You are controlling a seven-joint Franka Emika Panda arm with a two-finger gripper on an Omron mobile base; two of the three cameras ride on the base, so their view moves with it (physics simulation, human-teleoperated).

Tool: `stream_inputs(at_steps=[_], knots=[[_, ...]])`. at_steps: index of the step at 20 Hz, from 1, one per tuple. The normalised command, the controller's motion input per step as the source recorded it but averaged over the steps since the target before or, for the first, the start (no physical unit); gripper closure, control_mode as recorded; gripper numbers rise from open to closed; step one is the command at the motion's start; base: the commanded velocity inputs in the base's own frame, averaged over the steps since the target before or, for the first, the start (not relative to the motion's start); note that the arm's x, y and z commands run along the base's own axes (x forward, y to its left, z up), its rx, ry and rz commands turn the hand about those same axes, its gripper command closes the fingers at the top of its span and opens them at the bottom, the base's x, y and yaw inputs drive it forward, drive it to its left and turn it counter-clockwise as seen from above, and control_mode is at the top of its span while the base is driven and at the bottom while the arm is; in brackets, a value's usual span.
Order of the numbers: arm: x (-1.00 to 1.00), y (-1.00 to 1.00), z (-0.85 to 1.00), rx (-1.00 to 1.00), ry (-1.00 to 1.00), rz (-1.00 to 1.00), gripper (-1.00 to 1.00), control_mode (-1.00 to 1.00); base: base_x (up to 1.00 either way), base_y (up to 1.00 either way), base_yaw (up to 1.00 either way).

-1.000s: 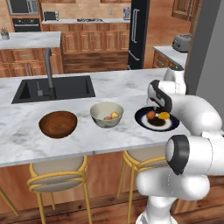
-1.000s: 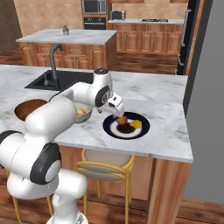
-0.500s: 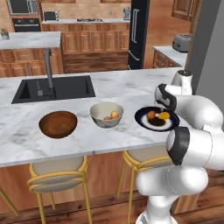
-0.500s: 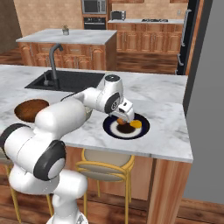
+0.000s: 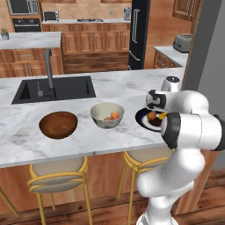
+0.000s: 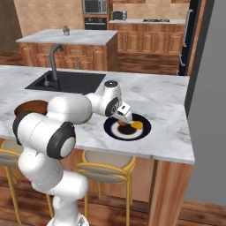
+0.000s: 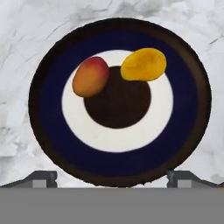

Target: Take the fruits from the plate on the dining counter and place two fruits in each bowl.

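On the dining counter point(image 5: 88, 140) lies the dark navy plate point(image 7: 48, 100) with a reddish-orange fruit point(image 7: 90, 76) and a yellow fruit point(image 7: 143, 64) side by side on it. My gripper point(image 7: 113, 179) hangs straight above the plate point(image 6: 145, 132), open, with nothing between its fingers. In the right base view the gripper point(image 6: 125, 115) is just over the reddish-orange fruit point(image 6: 121, 122). Left of the plate point(image 5: 141, 118) stands the cream bowl point(image 5: 99, 112) holding two fruits point(image 5: 112, 116). Farther left is the brown wooden bowl point(image 5: 58, 124), with nothing showing inside it.
A black sink point(image 5: 55, 88) with a dark faucet point(image 5: 49, 66) sits behind the bowls. A grey wall point(image 5: 206, 44) rises at the counter's right end. Yellow-framed stools point(image 5: 59, 173) stand under the counter's front edge.
The hand has shifted a little to the right and come lower over the plate. The fruits, plate and bowls have stayed in place.
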Motion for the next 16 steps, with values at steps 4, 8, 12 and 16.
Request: stream_inputs(at_steps=[4,8,12,16], knots=[[0.51,0.0,-0.31,0.0,0.0,0.0,-1.0,-1.0,0.0,0.0,0.0],[0.53,0.0,-0.26,0.0,0.0,0.0,-1.0,-1.0,0.0,0.0,0.0],[0.47,0.0,-0.15,0.0,0.0,0.0,-1.0,-1.0,0.0,0.0,0.0],[0.38,-0.07,-0.17,0.0,0.0,0.0,-1.0,-1.0,0.0,0.0,0.0]])
